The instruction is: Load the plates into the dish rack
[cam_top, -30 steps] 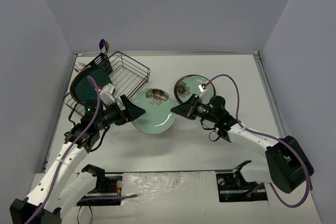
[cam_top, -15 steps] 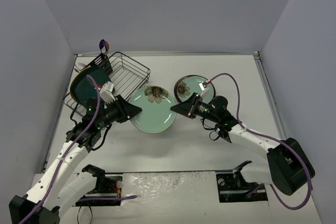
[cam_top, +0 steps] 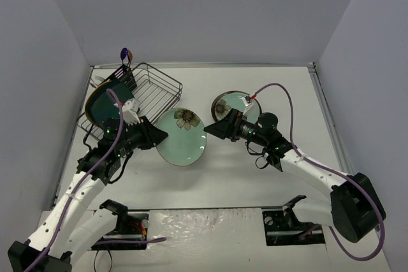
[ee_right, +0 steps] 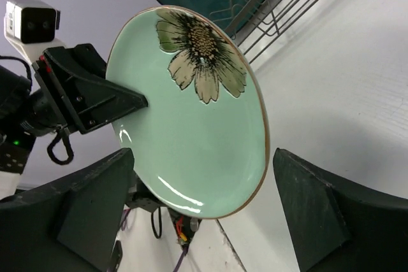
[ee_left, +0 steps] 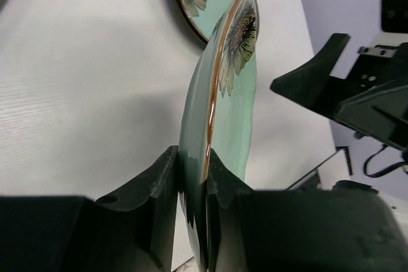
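left gripper (cam_top: 158, 137) pinches the flower plate (cam_top: 185, 143) at its rim, tipped up beside the dish rack (cam_top: 156, 90). right gripper (cam_top: 215, 130) is spread, near. the thin rim grip may slip, or the plate may clip a rack wire.

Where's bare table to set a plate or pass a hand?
Free: the table back-right, between the flat flower plate and the right wall; also its near middle, below the tilted plate. Crowded: centre-left, where the left gripper holds that plate beside the dish rack.
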Tool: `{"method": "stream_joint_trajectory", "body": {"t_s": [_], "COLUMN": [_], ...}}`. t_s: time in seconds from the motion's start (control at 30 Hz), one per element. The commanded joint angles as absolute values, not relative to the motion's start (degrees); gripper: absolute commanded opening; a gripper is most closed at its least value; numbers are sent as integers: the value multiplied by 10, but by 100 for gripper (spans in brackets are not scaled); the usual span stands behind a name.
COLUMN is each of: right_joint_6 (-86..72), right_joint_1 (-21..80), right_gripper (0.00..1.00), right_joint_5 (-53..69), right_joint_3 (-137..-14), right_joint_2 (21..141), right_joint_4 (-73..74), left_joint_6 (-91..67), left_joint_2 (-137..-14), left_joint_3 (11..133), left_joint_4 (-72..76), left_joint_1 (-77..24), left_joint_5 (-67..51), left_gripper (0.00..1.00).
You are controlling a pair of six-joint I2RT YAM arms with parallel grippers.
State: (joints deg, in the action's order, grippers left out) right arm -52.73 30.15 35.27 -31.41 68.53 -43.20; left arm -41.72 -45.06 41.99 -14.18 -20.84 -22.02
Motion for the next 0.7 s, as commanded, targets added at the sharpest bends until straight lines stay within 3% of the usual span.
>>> {"method": "stream_joint_trajectory", "body": {"t_s": [0.0, 0.23, 0.37, 0.67], "right_joint_6": [-428, -357, -345, -349], "right_joint_1": [300, 285, 273, 247], "right_gripper": [96, 100, 100, 100], "right_joint_5": [330, 297, 299, 335], "right_joint_3": [-369, -382, -373, -355], "right_joint_2": [647, 591, 572, 572], "right_joint_4": [-364, -261, -246, -250], "left_joint_6": [-279, 30, 178, 380], "left_joint_2": [-448, -503, -545, -666], "left_joint_3": [562, 728, 782, 848], "left_joint_4": [-146, -301, -304, -292], "left_joint_1": [-205, -204, -195, -85], "left_joint_5": [-178, -18, 61, -26], "left_gripper": [0, 0, 0, 0]}}
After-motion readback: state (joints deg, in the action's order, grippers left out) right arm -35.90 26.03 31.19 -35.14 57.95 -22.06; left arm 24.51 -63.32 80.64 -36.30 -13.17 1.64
